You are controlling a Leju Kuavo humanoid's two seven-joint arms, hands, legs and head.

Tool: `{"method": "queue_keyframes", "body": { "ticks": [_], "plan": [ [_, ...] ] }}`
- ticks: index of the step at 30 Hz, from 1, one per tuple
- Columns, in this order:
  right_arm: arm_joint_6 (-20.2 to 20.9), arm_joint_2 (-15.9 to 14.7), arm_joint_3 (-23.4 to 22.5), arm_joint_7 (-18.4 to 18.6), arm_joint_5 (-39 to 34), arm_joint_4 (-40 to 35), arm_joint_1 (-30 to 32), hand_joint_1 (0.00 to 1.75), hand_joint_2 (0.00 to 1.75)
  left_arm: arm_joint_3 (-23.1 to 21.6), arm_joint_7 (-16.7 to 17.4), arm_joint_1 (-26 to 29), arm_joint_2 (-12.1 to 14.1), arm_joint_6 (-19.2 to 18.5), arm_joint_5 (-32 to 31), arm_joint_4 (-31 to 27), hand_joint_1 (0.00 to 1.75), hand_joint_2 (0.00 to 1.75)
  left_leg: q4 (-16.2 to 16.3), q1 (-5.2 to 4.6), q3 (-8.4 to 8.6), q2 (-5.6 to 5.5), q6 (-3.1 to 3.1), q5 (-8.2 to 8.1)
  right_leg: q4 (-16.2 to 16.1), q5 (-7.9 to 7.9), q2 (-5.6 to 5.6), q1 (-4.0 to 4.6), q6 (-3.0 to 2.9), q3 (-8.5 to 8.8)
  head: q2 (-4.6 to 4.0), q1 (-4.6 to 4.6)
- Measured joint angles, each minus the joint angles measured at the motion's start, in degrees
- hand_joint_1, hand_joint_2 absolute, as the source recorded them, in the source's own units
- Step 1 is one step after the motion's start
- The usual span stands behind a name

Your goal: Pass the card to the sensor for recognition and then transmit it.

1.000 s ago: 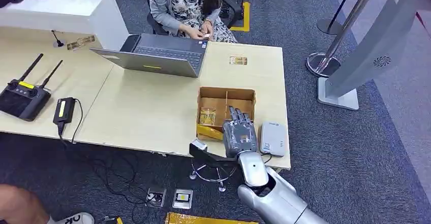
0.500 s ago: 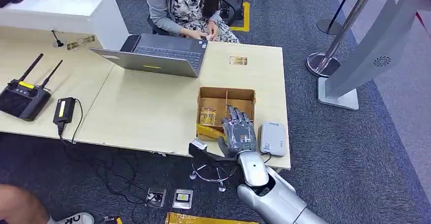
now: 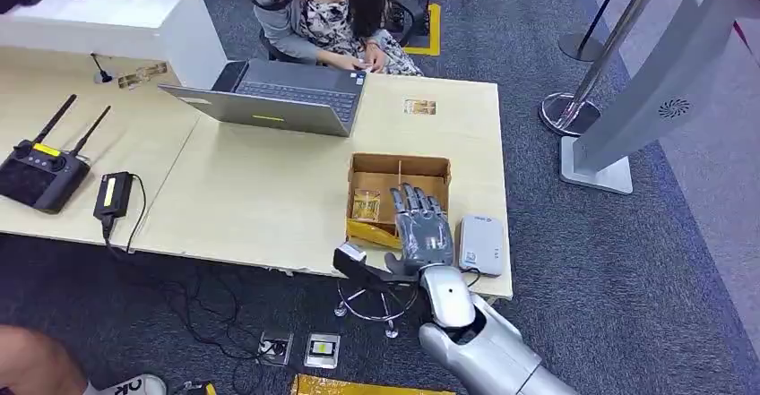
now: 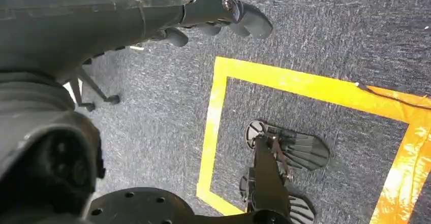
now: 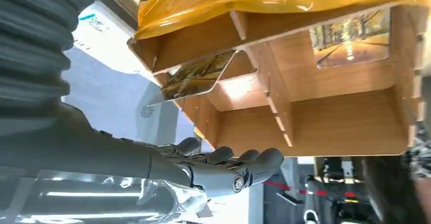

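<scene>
Pale wood table ends just beyond the divided cardboard box, which sits near its front corner, so you have little margin on that side before the edge drops to grey carpet. Your right hand hovers over the near part of the box, fingers spread apart and holding nothing. One card leans tilted in a compartment next to the hand; a second card lies flat in the box's other near compartment. Touching the box's near wall is a crumpled yellow bag. Just beside the box, toward the table's end, lies the grey sensor. Beyond the box an open laptop and a seated person close off the far side. Your left hand hangs over the floor, fingers open and nearly straight.
</scene>
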Motion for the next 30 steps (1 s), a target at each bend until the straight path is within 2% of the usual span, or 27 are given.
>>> {"method": "queue_keyframes", "body": {
  "ticks": [10, 30],
  "plan": [
    [0.4, -0.2, -1.1, 1.7, 0.0, 0.0, -0.2, 0.0, 1.75, 0.0, 0.0, 0.0, 0.2, -0.2, -0.1, 0.0, 0.0, 0.0, 0.0, 0.0, 0.0, 0.01, 0.0, 0.0, 0.0, 0.0, 0.02, 0.0, 0.0, 0.0, 0.0, 0.0],
    [1.0, -0.2, -1.4, 0.6, -0.4, 0.1, -0.2, 0.0, 1.75, 0.0, 0.0, 0.1, 0.5, -0.1, 0.5, 0.0, 0.0, 0.0, 0.0, 0.0, 0.0, 0.01, 0.0, 0.0, 0.0, 0.0, 0.02, 0.0, 0.0, 0.01, 0.0, 0.0]
  ]
}}
